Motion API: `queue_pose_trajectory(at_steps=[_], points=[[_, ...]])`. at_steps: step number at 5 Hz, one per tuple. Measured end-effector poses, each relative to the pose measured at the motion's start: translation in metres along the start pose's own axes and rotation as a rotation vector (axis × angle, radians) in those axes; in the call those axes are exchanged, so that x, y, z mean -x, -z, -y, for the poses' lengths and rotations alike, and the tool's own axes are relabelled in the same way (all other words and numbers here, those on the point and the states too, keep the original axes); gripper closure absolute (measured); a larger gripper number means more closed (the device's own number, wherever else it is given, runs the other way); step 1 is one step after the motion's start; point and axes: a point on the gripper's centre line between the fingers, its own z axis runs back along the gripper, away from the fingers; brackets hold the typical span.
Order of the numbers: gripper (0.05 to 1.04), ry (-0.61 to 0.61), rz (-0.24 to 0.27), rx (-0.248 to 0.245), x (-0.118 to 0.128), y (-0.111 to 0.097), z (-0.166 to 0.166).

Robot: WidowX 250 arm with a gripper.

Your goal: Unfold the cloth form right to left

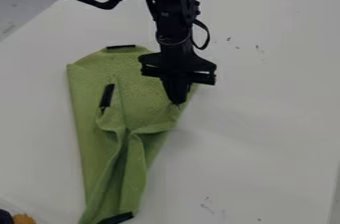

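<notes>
Gripper [178,101] is pointing down at the right-hand edge of the green cloth [139,73], closed up narrow with its tips right at the fabric, though I can't tell if any's actually pinched in there. Cloth's lying on the white surface [272,128], left of centre, kinda bunched into long folds toward the bottom, with black strips at its top, on the left part and at the bottom end.

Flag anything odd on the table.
The green cloth is rumpled toward its lower end rather than flat, though that fits unfinished unfolding. Small dark marks on the white table look like scuffs or stray ink.
</notes>
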Motion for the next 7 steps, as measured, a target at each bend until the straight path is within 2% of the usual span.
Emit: queue_pose_trajectory(at_steps=[1,2,3,4,5,6,7], points=[[1.013,-0.016,-0.02,0.036,-0.002,0.015,0.011],[1.014,-0.018,-0.069,0.032,0.005,0.018,0.018],[0.997,-0.043,-0.094,0.02,0.015,0.02,0.026],[0.818,-0.061,-0.112,0.012,0.021,0.02,0.032],[0.568,-0.038,-0.121,-0.012,0.024,0.019,0.039],[0.26,-0.039,-0.108,-0.014,0.024,0.016,0.051],[0.071,-0.052,-0.091,0.005,0.025,0.012,0.075]])
